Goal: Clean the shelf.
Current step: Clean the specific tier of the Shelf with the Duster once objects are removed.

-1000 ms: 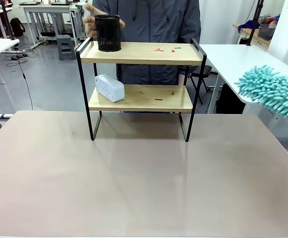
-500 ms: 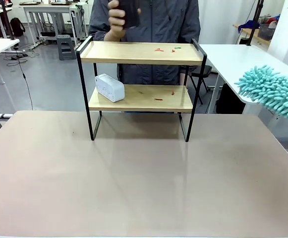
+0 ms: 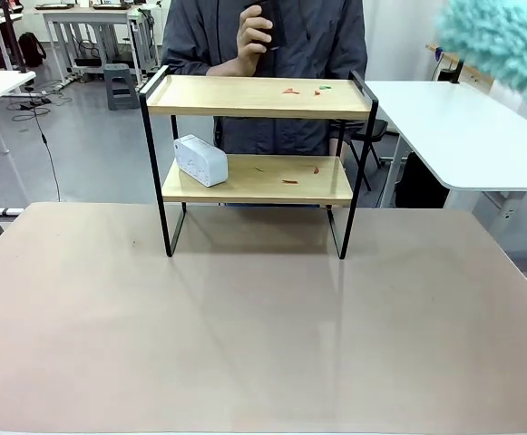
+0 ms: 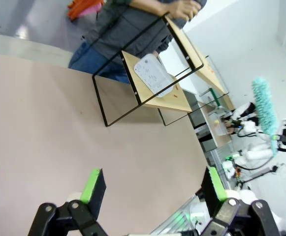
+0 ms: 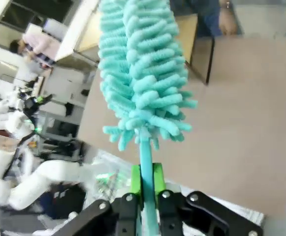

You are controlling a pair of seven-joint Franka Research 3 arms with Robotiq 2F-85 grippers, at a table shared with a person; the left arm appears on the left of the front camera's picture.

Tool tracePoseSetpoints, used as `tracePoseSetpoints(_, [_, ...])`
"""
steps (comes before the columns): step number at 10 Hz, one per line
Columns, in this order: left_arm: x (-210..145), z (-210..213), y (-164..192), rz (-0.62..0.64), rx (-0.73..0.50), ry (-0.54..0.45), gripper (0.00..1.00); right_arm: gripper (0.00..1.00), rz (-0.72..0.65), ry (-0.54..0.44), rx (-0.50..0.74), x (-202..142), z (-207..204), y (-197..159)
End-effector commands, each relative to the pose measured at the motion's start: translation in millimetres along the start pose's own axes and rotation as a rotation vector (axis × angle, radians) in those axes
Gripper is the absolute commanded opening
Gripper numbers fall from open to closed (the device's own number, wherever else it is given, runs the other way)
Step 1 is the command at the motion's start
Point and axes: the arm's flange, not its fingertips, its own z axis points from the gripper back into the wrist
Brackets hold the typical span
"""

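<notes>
Across the far middle of the tan table [image 3: 263, 344] stands the shelf [image 3: 258, 163], upright, its long axis running left to right, open front facing the robot. Behind it a person's hand [image 3: 256, 32] holds something dark. The right gripper [image 5: 146, 169] is clamped on the handle of a teal duster [image 5: 140, 64], raised high at the right. The left gripper [image 4: 154, 173] has its fingers wide apart. A white box [image 3: 200, 159] sits at the lower board's left end, markings too small to read; scraps [image 3: 290, 91] dot both boards.

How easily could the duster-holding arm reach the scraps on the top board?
Probably yes: nothing stands by the scraps on the shelf's top board, the person's hand is raised above it, and the duster in the right gripper hangs high to its right.
</notes>
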Motion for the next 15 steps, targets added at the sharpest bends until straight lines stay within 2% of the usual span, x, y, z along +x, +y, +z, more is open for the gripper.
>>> tracePoseSetpoints(1, [1.3, -1.0, -0.9, -0.022, -0.014, -0.015, 1.0, 0.12, 0.096, -0.032, -0.182, 34.1, -49.3, 56.3])
tracePoseSetpoints(3, [1.3, -1.0, -0.9, -0.022, -0.014, -0.015, 1.0, 0.12, 0.154, -0.002, -0.265, 53.3, -99.2, 89.7])
tracePoseSetpoints(4, [1.3, -1.0, -0.9, -0.022, -0.014, -0.015, 1.0, 0.12, 0.176, 0.004, -0.278, 50.1, -113.2, 93.2])
tracePoseSetpoints(5, [1.3, -1.0, -0.9, -0.022, -0.014, -0.015, 1.0, 0.12, 0.188, -0.027, -0.204, 36.4, -83.3, 104.1])
tracePoseSetpoints(7, [1.3, -1.0, -0.9, -0.022, -0.014, -0.015, 1.0, 0.12, 0.188, -0.027, -0.204, 36.4, -83.3, 104.1])
tracePoseSetpoints(8, [1.3, -1.0, -0.9, -0.022, -0.014, -0.015, 1.0, 0.12, 0.218, -0.001, -0.24, 43.8, -107.7, 106.4])
tracePoseSetpoints(9, [1.3, -1.0, -0.9, -0.022, -0.014, -0.015, 1.0, 0.12, 0.166, 0.012, -0.324, 50.6, -110.3, 103.0])
tracePoseSetpoints(11, [1.3, -1.0, -0.9, -0.022, -0.014, -0.015, 1.0, 0.12, 0.179, 0.042, -0.415, 99.9, -141.3, 122.7])
tracePoseSetpoints(13, [1.3, -1.0, -0.9, -0.022, -0.014, -0.015, 1.0, 0.12, 0.163, 0.06, -0.491, 140.0, -175.8, 127.1])
tracePoseSetpoints(15, [1.3, -1.0, -0.9, -0.022, -0.014, -0.015, 1.0, 0.12, 0.141, 0.053, -0.623, 150.3, -204.1, 133.2])
